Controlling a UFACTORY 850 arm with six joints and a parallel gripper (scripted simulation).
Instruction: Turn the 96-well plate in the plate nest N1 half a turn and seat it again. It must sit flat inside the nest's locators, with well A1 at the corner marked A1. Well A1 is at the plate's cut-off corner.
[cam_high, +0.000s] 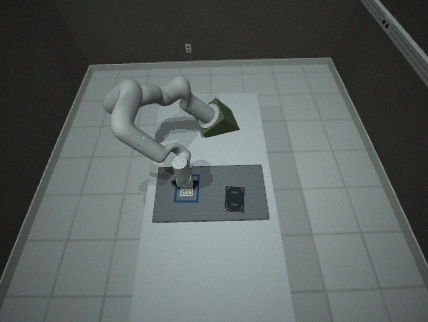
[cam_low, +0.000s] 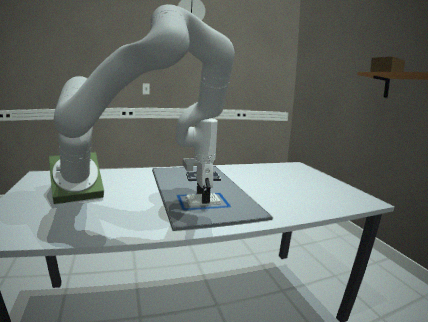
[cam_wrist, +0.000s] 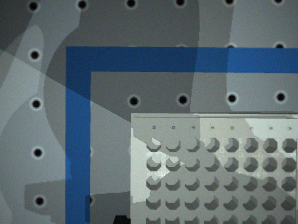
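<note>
You've got the 96-well plate (cam_wrist: 215, 170) sitting inside the blue-outlined plate nest N1 (cam_wrist: 77, 125) with the gripper (cam_low: 205, 199) closed on its sides, holding it, so I'd guess you're about done, though I can't make out the cut-off corner.

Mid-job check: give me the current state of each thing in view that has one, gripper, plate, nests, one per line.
Gripper: closed on the plate's sides, holding it.
96-well plate: lying inside the blue-outlined square, wells up; the corner in the wrist view is square, not cut off.
Blue-outlined square: occupied by the plate.
Black plate nest: no plate in it.
Grey perforated mat: flat on the white table.
</note>
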